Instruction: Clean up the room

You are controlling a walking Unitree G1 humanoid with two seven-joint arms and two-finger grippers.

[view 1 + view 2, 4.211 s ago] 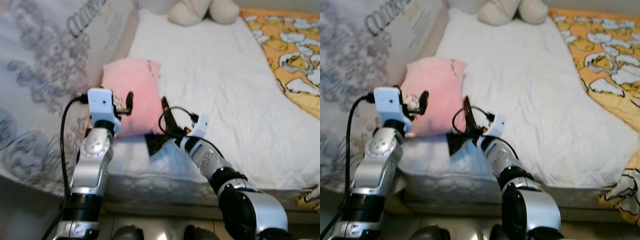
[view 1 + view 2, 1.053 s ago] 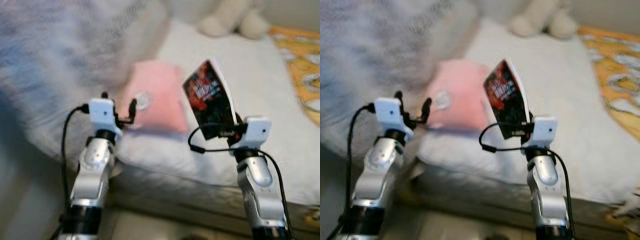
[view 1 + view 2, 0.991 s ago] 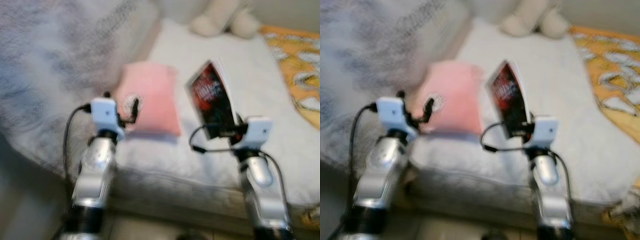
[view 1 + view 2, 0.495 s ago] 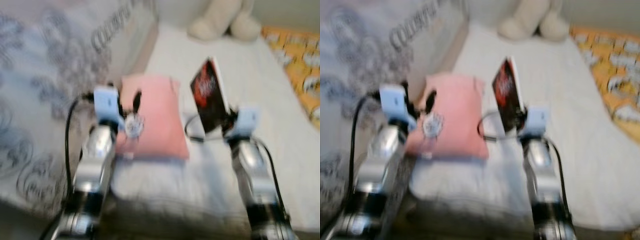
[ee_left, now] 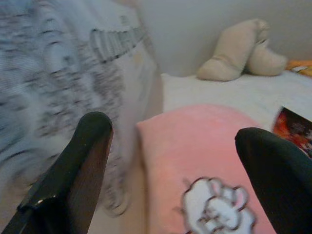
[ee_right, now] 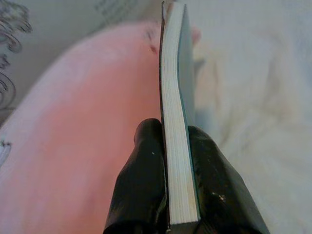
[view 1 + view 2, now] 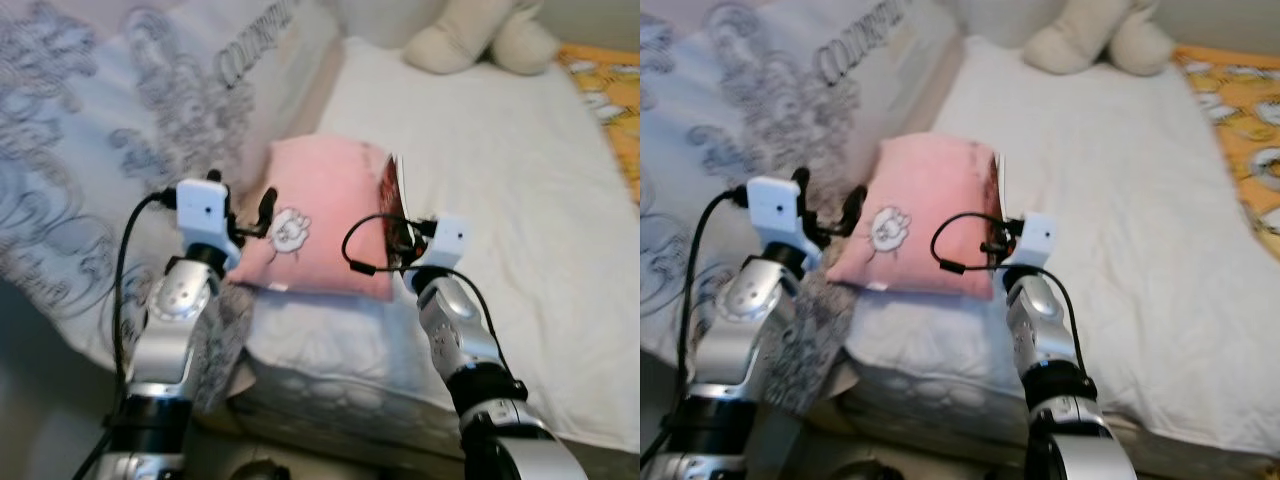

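Observation:
A pink pillow [image 7: 320, 215] with a small white sheep patch lies at the near left corner of the white bed [image 7: 520, 200]. My right gripper [image 6: 178, 146] is shut on a thin book [image 7: 388, 192] with a dark red cover. The book stands edge-on, upright, right against the pillow's right side. Its white page edge [image 6: 175, 112] runs between the two black fingers [image 6: 146, 185]. My left gripper [image 7: 245, 212] hovers open at the pillow's left edge with nothing between its fingers [image 5: 87, 156]. The pillow [image 5: 204, 156] lies just ahead of it.
A cream plush toy [image 7: 480, 40] sits at the far end of the bed. An orange patterned blanket [image 7: 612, 90] covers the right side. A grey-patterned cover [image 7: 90, 180] is draped over the upright headboard along the left and hangs over the bed's corner.
The camera has shifted and the blur has mostly gone. The book, held high with its cover facing me a second ago, is now lower and edge-on beside the pillow. The left gripper stays open.

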